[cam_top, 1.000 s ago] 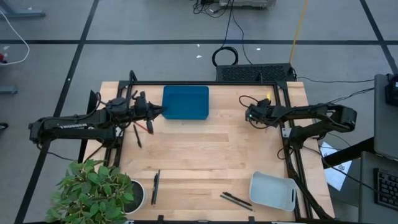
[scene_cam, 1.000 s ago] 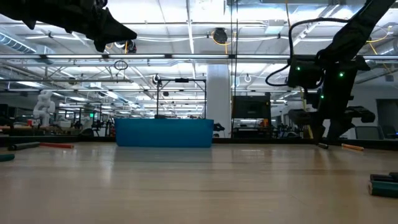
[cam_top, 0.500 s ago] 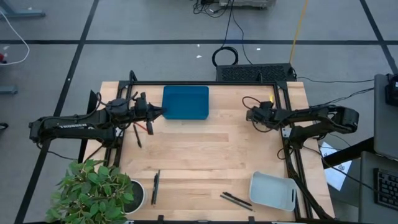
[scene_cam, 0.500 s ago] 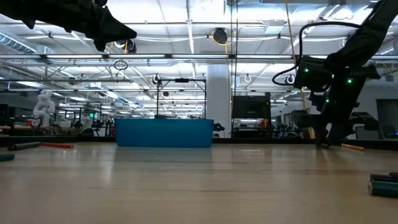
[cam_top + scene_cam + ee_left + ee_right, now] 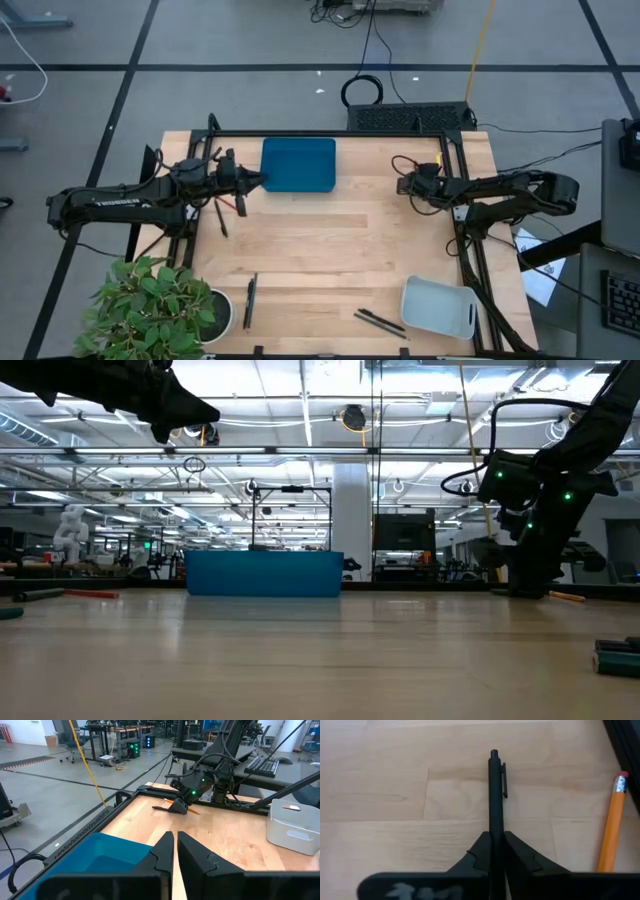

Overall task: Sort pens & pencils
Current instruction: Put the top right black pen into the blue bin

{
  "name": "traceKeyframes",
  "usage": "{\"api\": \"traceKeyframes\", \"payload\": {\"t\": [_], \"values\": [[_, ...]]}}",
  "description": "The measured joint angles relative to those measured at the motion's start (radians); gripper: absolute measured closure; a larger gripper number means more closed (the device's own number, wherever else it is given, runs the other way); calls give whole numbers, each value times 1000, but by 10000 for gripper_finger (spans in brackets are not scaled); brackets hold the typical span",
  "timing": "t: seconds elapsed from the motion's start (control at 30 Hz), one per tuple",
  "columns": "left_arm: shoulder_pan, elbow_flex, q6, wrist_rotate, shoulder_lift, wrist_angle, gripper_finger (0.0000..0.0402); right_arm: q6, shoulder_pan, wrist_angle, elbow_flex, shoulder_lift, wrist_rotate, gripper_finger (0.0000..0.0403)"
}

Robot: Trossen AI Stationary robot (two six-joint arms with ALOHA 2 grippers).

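Observation:
A black pen [image 5: 495,795] lies on the wood at the table's far right, and my right gripper [image 5: 495,851] is shut on it, low over the table [image 5: 410,186]. An orange pencil [image 5: 612,820] lies beside it, near the frame rail. My left gripper [image 5: 175,845] hovers above the left edge of the blue tray [image 5: 298,165]; its fingers stand shut but for a thin slit, with nothing between them. A red pencil [image 5: 240,203] and a dark one [image 5: 220,218] lie on the table under the left arm. My right gripper pinches the pen's barrel [image 5: 495,832] between its two fingers. The fingers slant down from the table's right side and run along the pen. The clip end [image 5: 496,765] sticks out past the fingertips. The pen looks flat on the wood.
A white bin [image 5: 438,308] stands at the near right, with two black pens [image 5: 380,322] to its left. Another pen [image 5: 250,300] lies near the potted plant [image 5: 160,310] at the near left corner. A black frame rail [image 5: 452,170] runs close to the right gripper.
My right gripper has sunk toward the table and drawn a little toward the table's right edge, its wrist tipping further down over the pen.

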Motion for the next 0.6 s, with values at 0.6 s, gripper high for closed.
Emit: {"api": "traceKeyframes", "payload": {"t": [0.6], "values": [[0,0,38,0,30,-21,369,-727,196,662,11,-282,-119,385]]}}
